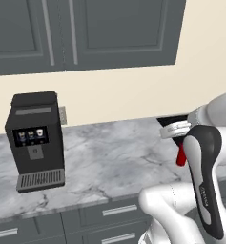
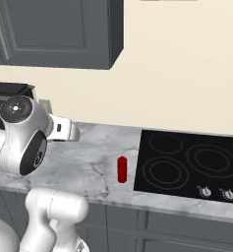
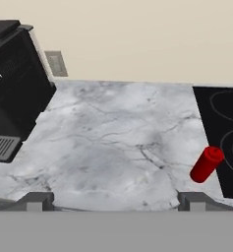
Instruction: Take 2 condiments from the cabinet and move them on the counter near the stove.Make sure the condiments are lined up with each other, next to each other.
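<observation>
One red squeeze bottle (image 2: 122,169) stands upright on the marble counter (image 2: 88,157), just left of the black stove (image 2: 191,165). It also shows as the red bottle (image 3: 206,164) at the right of the hand view, and partly behind my arm as the bottle (image 1: 181,155). The second bottle is out of view. My gripper (image 3: 115,202) is open, its fingertips (image 3: 37,201) wide apart with nothing between them, held above the counter to the left of the bottle. The dark grey cabinet (image 1: 86,31) hangs above with its doors closed.
A black coffee machine (image 1: 35,140) stands on the left part of the counter, near a wall outlet (image 3: 55,63). Grey drawers (image 1: 105,214) run under the counter's front edge. Bare marble lies between the coffee machine and the bottle.
</observation>
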Controlling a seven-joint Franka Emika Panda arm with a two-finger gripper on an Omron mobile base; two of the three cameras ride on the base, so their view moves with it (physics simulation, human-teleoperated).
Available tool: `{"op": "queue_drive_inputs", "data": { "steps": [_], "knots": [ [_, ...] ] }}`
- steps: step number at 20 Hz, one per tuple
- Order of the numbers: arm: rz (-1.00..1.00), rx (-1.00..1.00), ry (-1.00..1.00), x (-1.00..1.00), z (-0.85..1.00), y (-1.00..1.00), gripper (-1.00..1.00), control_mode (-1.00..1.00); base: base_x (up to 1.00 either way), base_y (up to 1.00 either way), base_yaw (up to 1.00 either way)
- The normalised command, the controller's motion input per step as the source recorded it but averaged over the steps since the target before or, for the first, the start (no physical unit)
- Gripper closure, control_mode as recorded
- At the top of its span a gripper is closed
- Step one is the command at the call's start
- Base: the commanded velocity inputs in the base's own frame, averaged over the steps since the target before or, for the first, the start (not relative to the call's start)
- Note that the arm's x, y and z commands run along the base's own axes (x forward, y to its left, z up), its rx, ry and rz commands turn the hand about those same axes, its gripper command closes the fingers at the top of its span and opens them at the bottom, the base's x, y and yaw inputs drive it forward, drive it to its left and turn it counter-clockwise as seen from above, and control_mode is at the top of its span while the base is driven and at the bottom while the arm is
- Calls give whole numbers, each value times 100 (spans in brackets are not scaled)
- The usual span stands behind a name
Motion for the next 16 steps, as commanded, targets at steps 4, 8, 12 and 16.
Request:
{"op": "queue_drive_inputs", "data": {
  "steps": [4, 8, 12, 16],
  "knots": [
    [0, 0, 0, 0, 0, 0, -100, 100, -75, -24, 0],
    [0, 0, 0, 0, 0, 0, -100, 100, -78, -26, 0],
    [0, 0, 0, 0, 0, 0, -100, 100, -30, -74, 0],
    [0, 0, 0, 0, 0, 0, -100, 100, -3, -100, 7]
  ]
}}
